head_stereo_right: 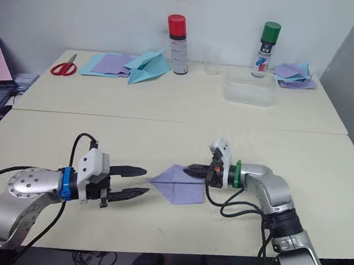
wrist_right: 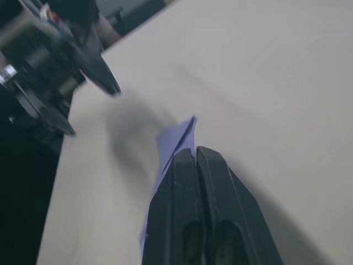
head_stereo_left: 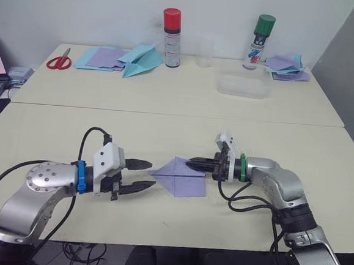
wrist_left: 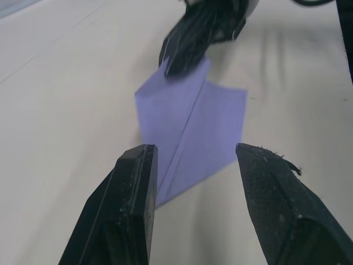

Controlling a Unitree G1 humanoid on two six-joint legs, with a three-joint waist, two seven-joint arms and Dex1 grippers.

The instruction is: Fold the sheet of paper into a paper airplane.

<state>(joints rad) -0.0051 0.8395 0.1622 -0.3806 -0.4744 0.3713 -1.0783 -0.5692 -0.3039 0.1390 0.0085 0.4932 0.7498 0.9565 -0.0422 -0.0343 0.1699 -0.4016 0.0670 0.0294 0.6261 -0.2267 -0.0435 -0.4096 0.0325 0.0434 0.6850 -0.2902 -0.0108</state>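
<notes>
Over the near half of the surface hangs the paper, held up by my right pincer, already folded into a pointed shape with a centre crease, nose toward my left arm. From the right, my right pincer reaches across its upper edge with its two fingers pressed together; it is pinching that edge. My left pincer hovers just beside the nose, fingers spread wide, holding nothing, the tip of the paper lined up with the gap between them. I judge the fold roughly midway: nose formed, wings still to come. To do this step well, I would keep the right pincer firm as an anchor so the paper cannot shift, then ease the left one in low, catch only the top layer near the nose, and carry it over along the existing crease rather than across it. Pulling too fast would likely drag the whole shape from the anchor. At the far edge sit scissors, two spray cans and spare paper piles.
</notes>
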